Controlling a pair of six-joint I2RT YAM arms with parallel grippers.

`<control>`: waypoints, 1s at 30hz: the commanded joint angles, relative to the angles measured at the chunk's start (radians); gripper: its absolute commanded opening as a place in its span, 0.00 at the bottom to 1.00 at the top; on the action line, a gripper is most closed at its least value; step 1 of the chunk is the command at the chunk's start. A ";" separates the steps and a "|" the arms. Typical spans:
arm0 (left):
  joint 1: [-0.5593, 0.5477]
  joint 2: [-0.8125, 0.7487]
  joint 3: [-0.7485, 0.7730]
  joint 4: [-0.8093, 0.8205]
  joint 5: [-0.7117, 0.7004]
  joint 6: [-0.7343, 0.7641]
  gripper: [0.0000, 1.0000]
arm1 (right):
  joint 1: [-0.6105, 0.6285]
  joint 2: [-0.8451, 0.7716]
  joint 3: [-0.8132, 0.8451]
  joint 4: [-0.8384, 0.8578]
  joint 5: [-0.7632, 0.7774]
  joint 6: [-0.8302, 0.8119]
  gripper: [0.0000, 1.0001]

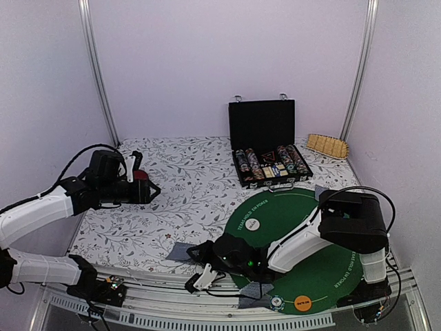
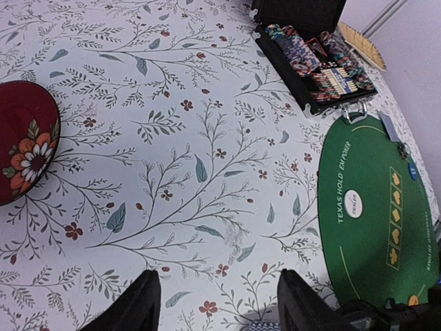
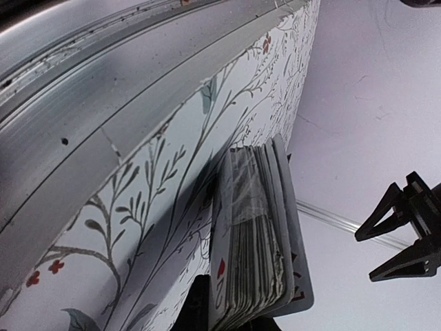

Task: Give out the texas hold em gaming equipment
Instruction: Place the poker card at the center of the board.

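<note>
Now, at the lower centre of the top view, the right gripper (image 1: 198, 255) is closed on a thick deck of white-faced playing cards (image 3: 255, 241), close to the flowered tablecloth (image 3: 138, 227). At the left, the left gripper (image 2: 218, 293) stands open with nothing between its fingers. Striped poker chips (image 1: 269, 164) sit in the open black case (image 1: 262, 124). A round white dealer disc (image 1: 253, 224) rests on the green felt mat (image 1: 289, 207).

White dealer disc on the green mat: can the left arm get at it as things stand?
Probably yes. The left pincer stands open and empty, and only bare flowered cloth lies between it and the dealer disc. The right arm lies close beside the disc, leaving little room.
</note>
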 commanded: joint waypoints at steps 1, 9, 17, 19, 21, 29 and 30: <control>0.010 -0.015 -0.011 -0.014 0.010 0.021 0.60 | 0.001 0.010 0.017 -0.075 -0.020 -0.151 0.05; 0.009 -0.022 -0.010 -0.014 0.011 0.032 0.60 | 0.001 0.039 0.094 -0.166 -0.061 -0.084 0.08; 0.010 -0.043 -0.004 -0.027 0.009 0.040 0.60 | -0.012 0.122 0.193 -0.192 -0.078 -0.092 0.08; 0.010 -0.046 -0.002 -0.036 0.002 0.044 0.61 | -0.015 0.120 0.195 -0.200 -0.082 -0.096 0.12; 0.010 -0.049 0.000 -0.042 0.002 0.048 0.61 | -0.017 0.110 0.197 -0.208 -0.083 -0.096 0.27; 0.010 -0.051 0.035 -0.063 0.028 0.101 0.67 | -0.021 0.056 0.167 -0.215 -0.070 -0.090 0.57; 0.010 -0.049 0.044 -0.068 0.040 0.120 0.68 | -0.021 0.047 0.160 -0.213 -0.066 -0.093 0.60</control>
